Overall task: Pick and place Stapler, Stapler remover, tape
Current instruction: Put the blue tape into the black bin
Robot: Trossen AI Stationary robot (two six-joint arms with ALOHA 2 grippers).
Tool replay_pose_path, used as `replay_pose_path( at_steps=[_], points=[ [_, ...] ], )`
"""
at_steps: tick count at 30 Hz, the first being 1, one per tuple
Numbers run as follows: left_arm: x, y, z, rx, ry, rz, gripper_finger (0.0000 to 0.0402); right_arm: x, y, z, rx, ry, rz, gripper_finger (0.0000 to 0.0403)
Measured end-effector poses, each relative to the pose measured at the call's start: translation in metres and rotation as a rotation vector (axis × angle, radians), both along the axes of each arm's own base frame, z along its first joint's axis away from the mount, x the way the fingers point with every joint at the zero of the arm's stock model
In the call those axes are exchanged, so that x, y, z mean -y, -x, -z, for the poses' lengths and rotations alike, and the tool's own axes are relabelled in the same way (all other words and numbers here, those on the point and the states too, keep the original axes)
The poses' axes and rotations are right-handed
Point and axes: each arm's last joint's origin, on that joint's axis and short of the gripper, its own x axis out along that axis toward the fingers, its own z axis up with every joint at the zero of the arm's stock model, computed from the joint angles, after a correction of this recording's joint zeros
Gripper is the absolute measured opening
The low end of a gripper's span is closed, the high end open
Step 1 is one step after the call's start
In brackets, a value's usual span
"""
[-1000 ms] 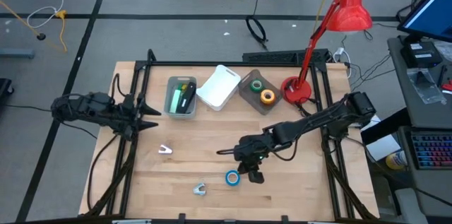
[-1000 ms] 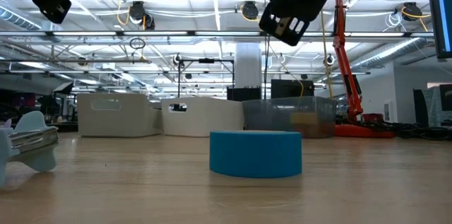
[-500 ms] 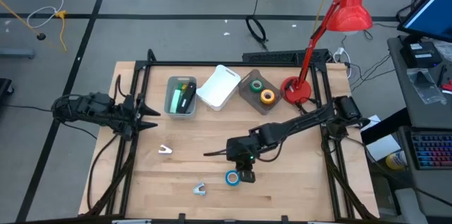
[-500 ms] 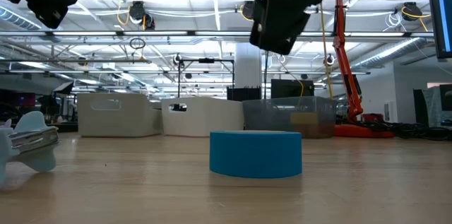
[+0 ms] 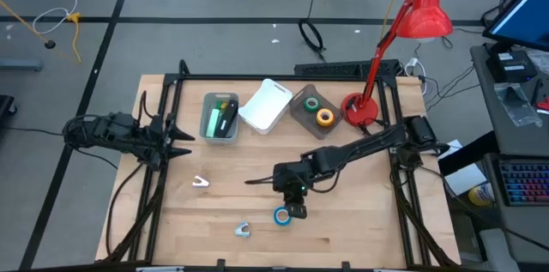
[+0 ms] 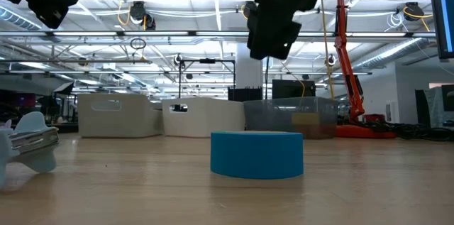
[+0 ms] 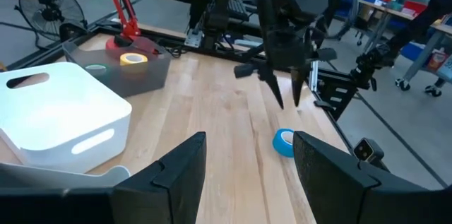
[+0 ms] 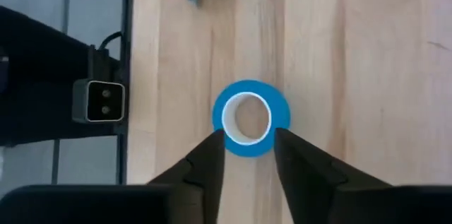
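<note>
While right jaws (image 8: 247,155) gape above blue tape (image 8: 251,117), bare wood around.

The right gripper (image 5: 296,206) has shifted slightly — a second ago it sat just off to the right of the blue tape roll (image 5: 282,215), and now it hangs right over the roll's far edge, pointing down. In its own wrist view the roll (image 8: 251,117) lies just ahead of the spread fingertips (image 8: 212,143), roughly centred between them. From table height the dark gripper body (image 6: 273,23) has slid leftward and now looms above the roll (image 6: 257,154) — not touching it, clear air between.
</note>
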Motion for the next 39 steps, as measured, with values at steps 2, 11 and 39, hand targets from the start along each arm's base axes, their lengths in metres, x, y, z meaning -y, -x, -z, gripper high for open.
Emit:
replay_pose_path(
  at_steps=[2, 11, 39],
  points=[
    [0.0, 0.0, 0.0, 0.0, 0.0, 0.0, 0.0214, -0.001, -0.003, 0.006, -0.009, -0.001, -0.002, 0.0136],
    [0.0, 0.0, 0.0, 0.001, 0.005, -0.001, 0.0214, -0.001, -0.014, 0.022, 0.007, -0.063, -0.033, 0.0199],
    [0.0, 0.0, 0.0, 0.002, 0.004, -0.001, 0.0214, -0.001, -0.026, 0.07, -0.04, -0.008, -0.105, 0.0198]
  ],
)
